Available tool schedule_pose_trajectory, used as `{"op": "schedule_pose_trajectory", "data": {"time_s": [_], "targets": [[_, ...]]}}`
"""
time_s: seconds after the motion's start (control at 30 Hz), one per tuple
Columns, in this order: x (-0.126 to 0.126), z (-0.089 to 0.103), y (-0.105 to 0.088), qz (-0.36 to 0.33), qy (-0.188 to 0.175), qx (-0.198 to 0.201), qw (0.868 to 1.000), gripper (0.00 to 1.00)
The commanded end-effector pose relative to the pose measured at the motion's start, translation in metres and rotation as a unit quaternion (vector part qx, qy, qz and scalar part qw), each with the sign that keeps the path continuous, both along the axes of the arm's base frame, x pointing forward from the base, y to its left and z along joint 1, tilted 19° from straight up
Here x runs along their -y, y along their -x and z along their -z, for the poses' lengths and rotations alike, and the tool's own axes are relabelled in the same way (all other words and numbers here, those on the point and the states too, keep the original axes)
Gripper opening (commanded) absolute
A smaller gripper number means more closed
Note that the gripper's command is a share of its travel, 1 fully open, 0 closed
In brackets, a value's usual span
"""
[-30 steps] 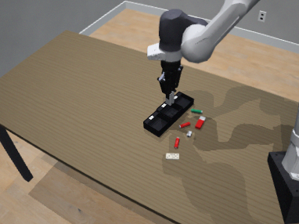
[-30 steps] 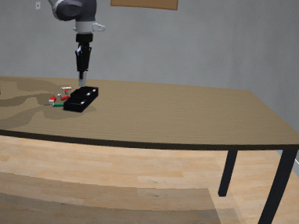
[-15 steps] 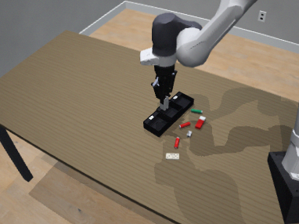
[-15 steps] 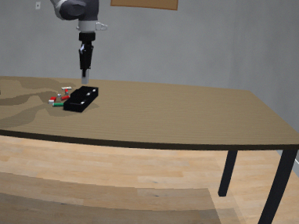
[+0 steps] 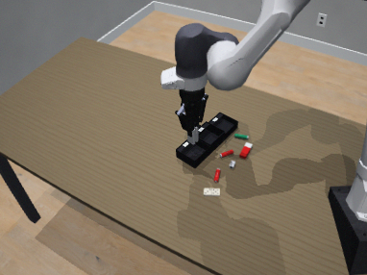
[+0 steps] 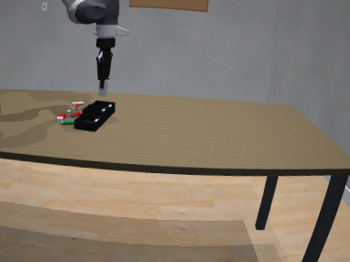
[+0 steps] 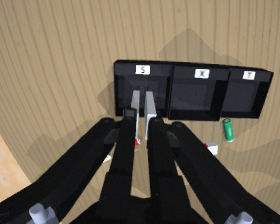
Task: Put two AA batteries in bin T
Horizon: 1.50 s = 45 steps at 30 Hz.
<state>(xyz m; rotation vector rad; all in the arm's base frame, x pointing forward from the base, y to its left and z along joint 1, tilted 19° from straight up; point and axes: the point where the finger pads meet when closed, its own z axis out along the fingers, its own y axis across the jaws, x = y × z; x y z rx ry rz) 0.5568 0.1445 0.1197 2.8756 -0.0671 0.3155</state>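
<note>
A green AA battery (image 5: pixel 241 137) (image 6: pixel 68 122) (image 7: pixel 228 130) lies on the table beside the T bin (image 5: pixel 232 132) (image 6: pixel 86 127) (image 7: pixel 266 95). One red battery (image 5: pixel 226 153) (image 6: pixel 76 114) lies beside the row of bins; another red battery (image 5: pixel 217 175) lies nearer the domino. In the wrist view, the fingers hide most of the red things. The inside of the T bin looks empty in the wrist view. My gripper (image 5: pixel 193 138) (image 6: pixel 103 93) (image 7: pixel 142 100) is slightly open, with nothing seen between its fingertips. It is above the S bin, at the other end of the row from T.
The X bin (image 7: pixel 195 119) stands between the S bin (image 7: pixel 116 92) and the T bin. A red and white block (image 5: pixel 246 150) (image 6: pixel 61 117) (image 7: pixel 212 148), a small grey-white thing (image 5: pixel 232 163) and a white domino (image 5: pixel 211 191) lie on the table near the batteries.
</note>
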Motion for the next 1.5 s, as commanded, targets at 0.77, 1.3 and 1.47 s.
{"op": "schedule_pose_trajectory", "data": {"time_s": [0.77, 1.3, 1.47], "targets": [[0.015, 0.053, -0.012, 0.016, -0.002, 0.003, 1.000, 0.05], [0.015, 0.053, -0.012, 0.016, -0.002, 0.003, 1.000, 0.05], [0.015, 0.053, -0.012, 0.016, -0.002, 0.003, 1.000, 0.05]]}}
